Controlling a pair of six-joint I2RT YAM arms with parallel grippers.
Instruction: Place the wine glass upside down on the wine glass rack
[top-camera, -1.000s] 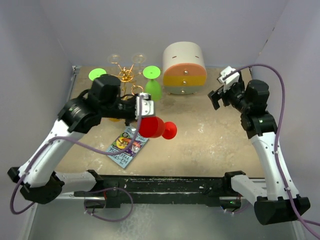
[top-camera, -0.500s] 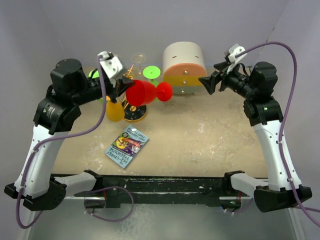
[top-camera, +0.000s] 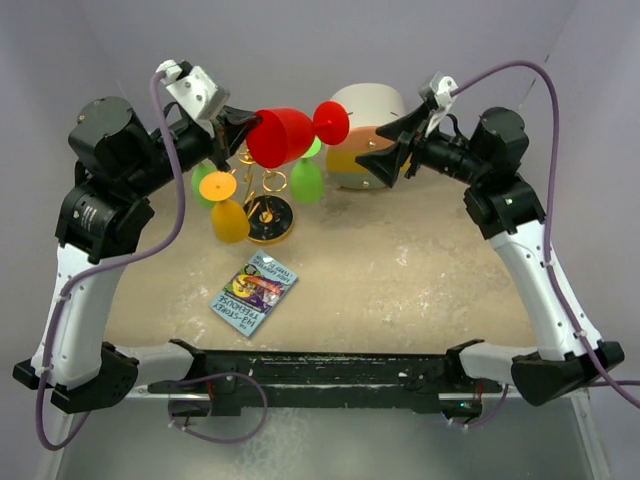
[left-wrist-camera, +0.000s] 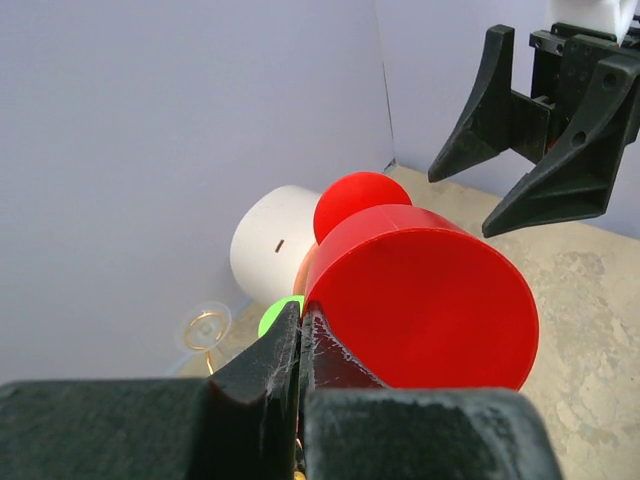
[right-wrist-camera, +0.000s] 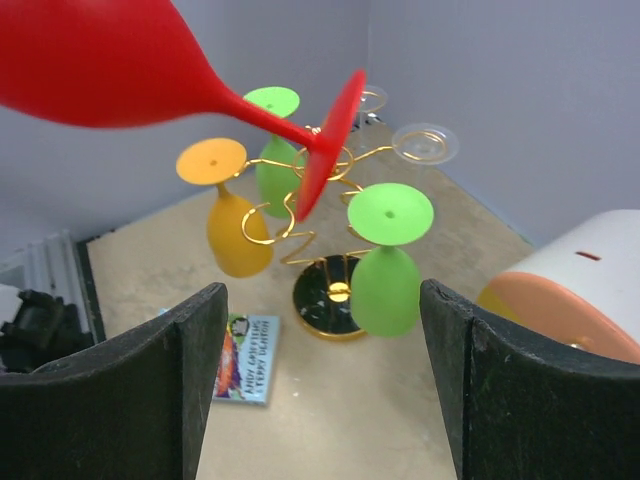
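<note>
The red wine glass (top-camera: 280, 137) lies sideways in the air above the rack, its foot (top-camera: 332, 121) pointing right. My left gripper (top-camera: 232, 130) is shut on its rim; in the left wrist view the fingertips (left-wrist-camera: 290, 330) pinch the bowl's edge (left-wrist-camera: 420, 300). The gold wire rack (top-camera: 268, 220) stands below on its black base, also in the right wrist view (right-wrist-camera: 330, 295). It holds an orange glass (right-wrist-camera: 238, 235), two green glasses (right-wrist-camera: 385, 285) and clear glasses. My right gripper (top-camera: 385, 145) is open and empty, just right of the red foot (right-wrist-camera: 325, 140).
The white-and-orange drawer box (top-camera: 368, 130) stands at the back behind my right gripper. A small book (top-camera: 255, 292) lies flat on the table in front of the rack. Clear glasses hang on the rack at the back near the wall.
My left arm has lifted the red glass up and back. My right arm has swung left towards the glass's foot.
</note>
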